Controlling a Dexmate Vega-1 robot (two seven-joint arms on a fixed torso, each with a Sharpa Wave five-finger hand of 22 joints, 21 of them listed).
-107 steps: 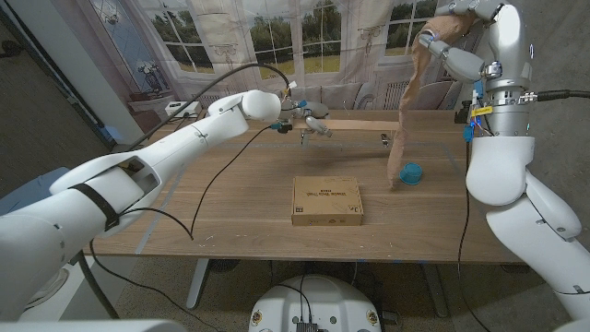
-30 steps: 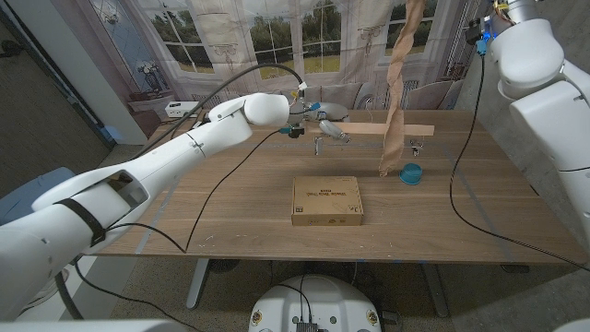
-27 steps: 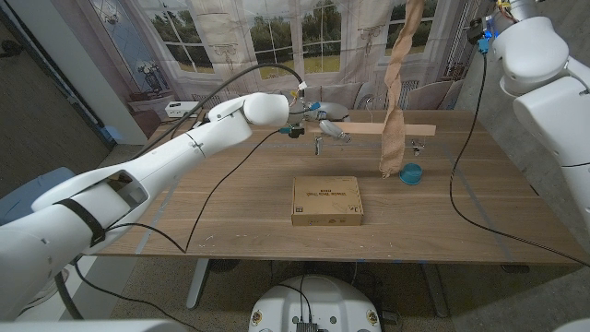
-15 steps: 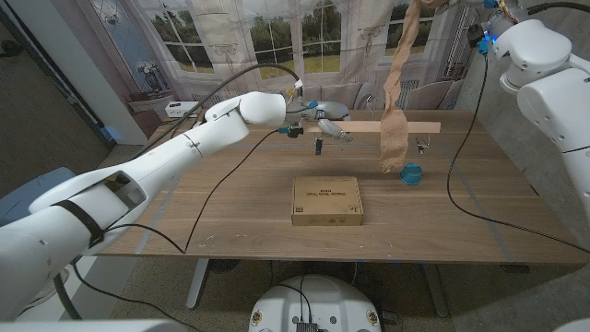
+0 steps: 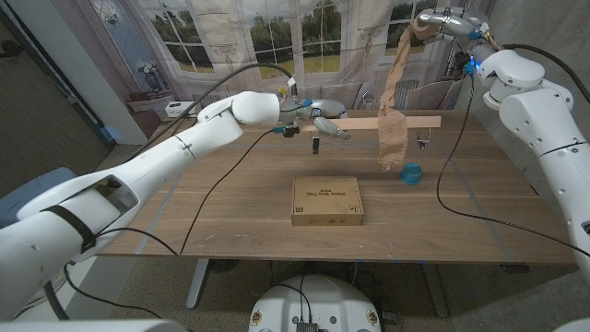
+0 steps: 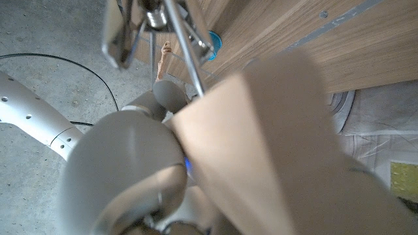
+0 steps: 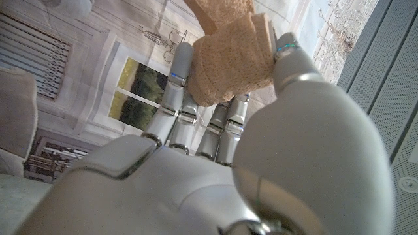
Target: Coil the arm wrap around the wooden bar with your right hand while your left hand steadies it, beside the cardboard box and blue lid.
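A long wooden bar [image 5: 406, 123] is held level above the far side of the table, with small metal feet under it. My left hand [image 5: 318, 122] grips its left end; the bar [image 6: 274, 130] shows large and blurred against that hand [image 6: 137, 176] in the left wrist view. A tan arm wrap [image 5: 395, 101] hangs in a long strip across the bar, its lower end dangling just above the blue lid [image 5: 410, 172]. My right hand [image 5: 441, 19] holds the wrap's top end high up at the back right. In the right wrist view the bunched wrap [image 7: 232, 55] is pinched in that hand [image 7: 215, 124].
A flat cardboard box [image 5: 326, 200] lies at the table's middle, in front of the bar. The blue lid sits to its right. A black cable [image 5: 217, 189] trails over the left part of the wooden table [image 5: 230, 231]. Chairs and a curtain stand behind.
My right hand has come down a little with the wrap's top end. The wrap's lower end still hangs below the bar. My left hand and the bar shifted slightly.
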